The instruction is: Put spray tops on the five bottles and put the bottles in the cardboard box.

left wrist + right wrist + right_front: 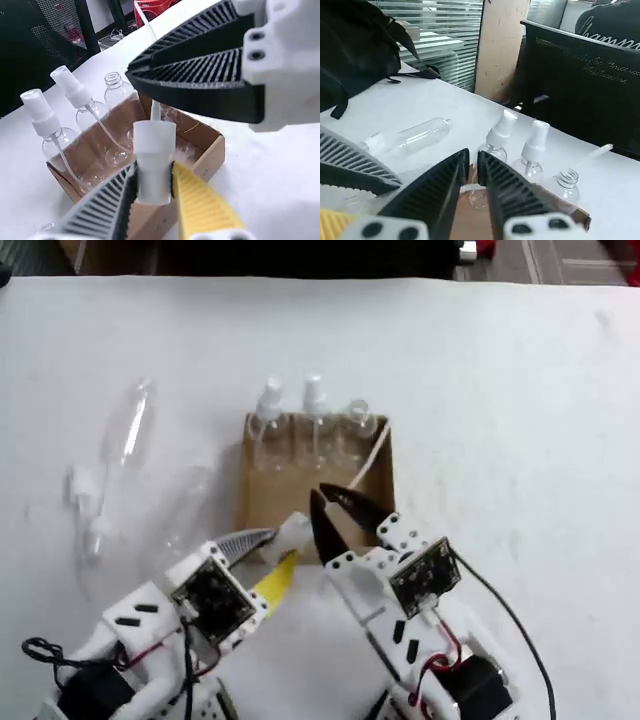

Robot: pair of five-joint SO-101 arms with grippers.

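Over the near edge of the cardboard box [258,502], the left tool [282,545] holds a white spray top [154,160] upside down, clamped between its grey and yellow fingers. The top's thin tube rises toward the right tool [320,495], which hangs just above it over the box. That tool is drawn narrow, its black fingers [505,192] nearly together with only a slit between them. A bit of white tube shows across the slit, but I cannot tell whether it is pinched.

Three bottles sit in the box with their necks over its far wall. Two of them wear spray tops: the first capped bottle [268,412] and the second capped bottle [314,405] beside it. The open bottle [358,420] stands next in the row, with a thin white tube [372,458] leaning beside it.

On the counter [520,400], off to the left arm's side of the box, two more bottles lie flat. The far loose bottle [130,425] and the near loose bottle [185,505] have two loose spray tops [85,485] close to them.
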